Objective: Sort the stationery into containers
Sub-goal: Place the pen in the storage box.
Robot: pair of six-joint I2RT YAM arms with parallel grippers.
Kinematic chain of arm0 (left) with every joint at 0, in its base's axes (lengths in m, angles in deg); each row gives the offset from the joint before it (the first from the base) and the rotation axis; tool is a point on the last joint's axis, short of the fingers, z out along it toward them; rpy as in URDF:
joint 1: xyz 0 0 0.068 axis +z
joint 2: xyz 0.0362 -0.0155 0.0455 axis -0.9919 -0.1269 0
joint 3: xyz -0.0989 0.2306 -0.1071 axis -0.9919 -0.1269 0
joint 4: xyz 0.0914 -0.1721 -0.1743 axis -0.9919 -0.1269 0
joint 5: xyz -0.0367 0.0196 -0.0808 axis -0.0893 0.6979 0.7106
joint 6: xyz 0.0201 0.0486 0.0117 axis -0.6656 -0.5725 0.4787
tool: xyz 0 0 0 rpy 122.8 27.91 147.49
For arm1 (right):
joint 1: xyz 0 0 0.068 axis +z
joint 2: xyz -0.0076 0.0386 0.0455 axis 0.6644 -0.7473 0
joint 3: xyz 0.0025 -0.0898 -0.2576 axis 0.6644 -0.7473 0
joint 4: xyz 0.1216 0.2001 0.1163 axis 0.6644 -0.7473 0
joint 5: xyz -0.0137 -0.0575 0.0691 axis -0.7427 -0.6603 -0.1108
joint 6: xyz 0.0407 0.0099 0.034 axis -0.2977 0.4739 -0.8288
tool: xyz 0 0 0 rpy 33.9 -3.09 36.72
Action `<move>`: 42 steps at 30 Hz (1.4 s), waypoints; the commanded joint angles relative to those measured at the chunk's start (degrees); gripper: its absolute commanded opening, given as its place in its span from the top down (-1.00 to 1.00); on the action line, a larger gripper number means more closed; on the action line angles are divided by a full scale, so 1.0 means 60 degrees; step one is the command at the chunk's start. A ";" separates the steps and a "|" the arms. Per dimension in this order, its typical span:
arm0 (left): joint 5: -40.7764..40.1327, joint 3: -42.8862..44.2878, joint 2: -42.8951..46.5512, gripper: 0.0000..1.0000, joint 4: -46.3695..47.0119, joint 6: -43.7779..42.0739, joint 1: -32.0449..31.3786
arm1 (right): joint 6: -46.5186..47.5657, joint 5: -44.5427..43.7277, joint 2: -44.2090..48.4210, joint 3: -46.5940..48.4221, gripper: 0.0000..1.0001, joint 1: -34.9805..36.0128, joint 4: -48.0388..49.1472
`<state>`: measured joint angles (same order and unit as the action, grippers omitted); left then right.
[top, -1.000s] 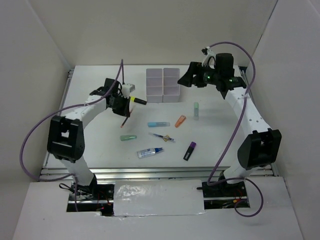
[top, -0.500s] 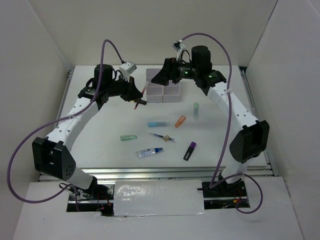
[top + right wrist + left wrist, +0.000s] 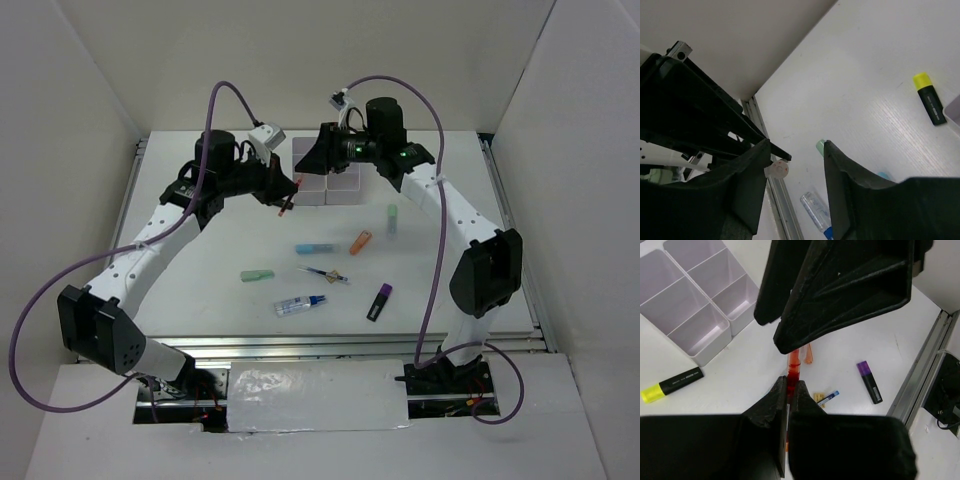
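- left claw (image 3: pixel 791 385): pressed together on a thin red-orange pen (image 3: pixel 793 365), pinching it near the middle so that the shaft stands out on both sides; i judge this leaves room for a second grip.
- thin red-orange pen: held in the air above the white bench (image 3: pixel 200 290), just in front of the cluster of white square plastic bins (image 3: pixel 709 352), in none of them yet.
- right claw (image 3: pixel 796 145): partly spread. the wrist view shows the pen's round end between the fingers, against one of them and apart from the other. it faces the left claw over the bins' near edge, likely to take the pen over or steady it.
- yellow-and-black marker (image 3: pixel 672 385): lies flat on the bench just beside the bins, outside them.
- light-blue marker (image 3: pixel 317 248), orange marker (image 3: pixel 361 241), two pale green markers (image 3: pixel 257 275) (image 3: pixel 393 220), purple marker (image 3: pixel 379 301), white tube with blue cap (image 3: pixel 299 304): scattered flat mid-bench, well apart from the bins, unsorted.
- bins: the compartments seen from the left wrist look empty, so sorting seems barely begun.
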<state>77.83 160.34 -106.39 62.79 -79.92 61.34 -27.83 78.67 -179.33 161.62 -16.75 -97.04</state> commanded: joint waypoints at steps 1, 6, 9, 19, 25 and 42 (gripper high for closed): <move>-0.0194 -0.0075 0.0354 1.00 0.0673 0.0161 -0.0057 | -0.0284 0.0528 0.0003 0.0316 0.02 -0.0002 0.0754; -0.0282 -0.0032 0.0237 0.93 0.0673 0.0205 -0.0043 | -0.0373 0.0632 0.0047 0.0242 0.80 -0.0060 0.0901; -0.0822 0.0042 0.0120 0.00 0.0513 0.0438 -0.0043 | -0.0315 0.0398 0.0076 0.0344 1.00 -0.0235 0.0887; -0.3152 0.0627 -0.0334 -0.99 -0.0732 0.0103 0.0366 | 0.3006 -0.4912 -0.0611 0.2219 1.00 -0.0983 0.0504; -0.4075 0.0497 -0.0437 -0.99 -0.0938 0.0161 0.0499 | 0.4211 -0.6385 -0.1783 0.3127 1.00 -0.1027 0.1018; -0.5352 -0.0016 -0.0657 -0.99 -0.1055 0.0265 0.0529 | 0.4959 -0.6664 -0.3101 0.3391 1.00 -0.1291 0.1472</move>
<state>44.76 160.67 -110.04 55.00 -77.27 64.49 0.47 39.89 -196.79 178.97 -23.97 -92.06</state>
